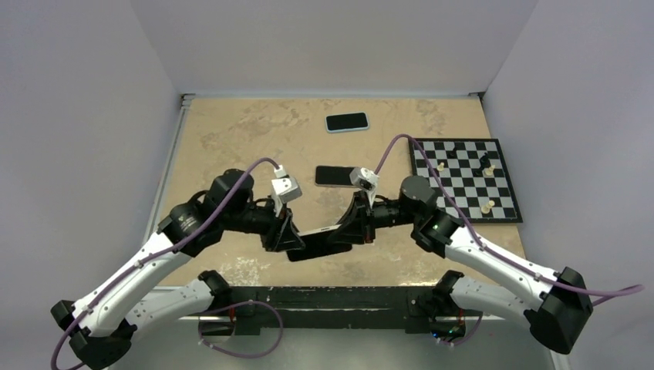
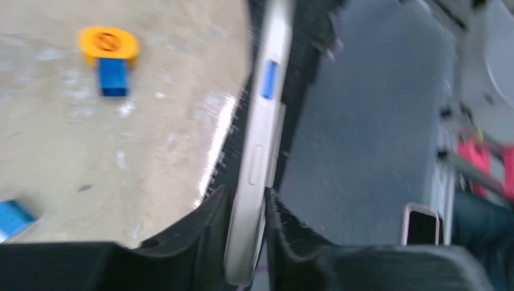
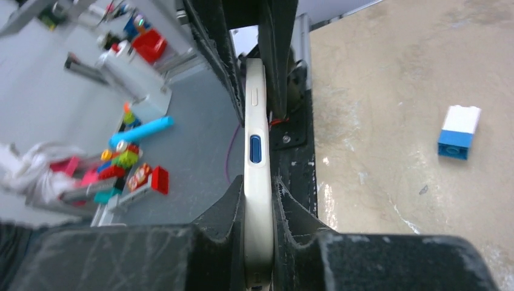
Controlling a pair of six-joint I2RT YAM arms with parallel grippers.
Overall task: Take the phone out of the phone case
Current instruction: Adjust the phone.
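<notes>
A phone in a cream-white case with a blue side button (image 1: 320,240) is held on edge, above the table's near edge, between both arms. My left gripper (image 1: 289,235) is opening at its left end, and my right gripper (image 1: 356,223) is shut on its right end. In the left wrist view the case edge (image 2: 262,121) runs up from between my left gripper's fingers (image 2: 245,194); a thin second layer shows along its right side. In the right wrist view the case edge (image 3: 257,151) sits tight in my right gripper (image 3: 259,182).
A phone in a light blue case (image 1: 346,122) and a bare black phone (image 1: 335,175) lie farther back on the table. A chessboard (image 1: 464,179) with several pieces lies at the right. Small blocks show on the table in the left wrist view (image 2: 109,51) and in the right wrist view (image 3: 459,131).
</notes>
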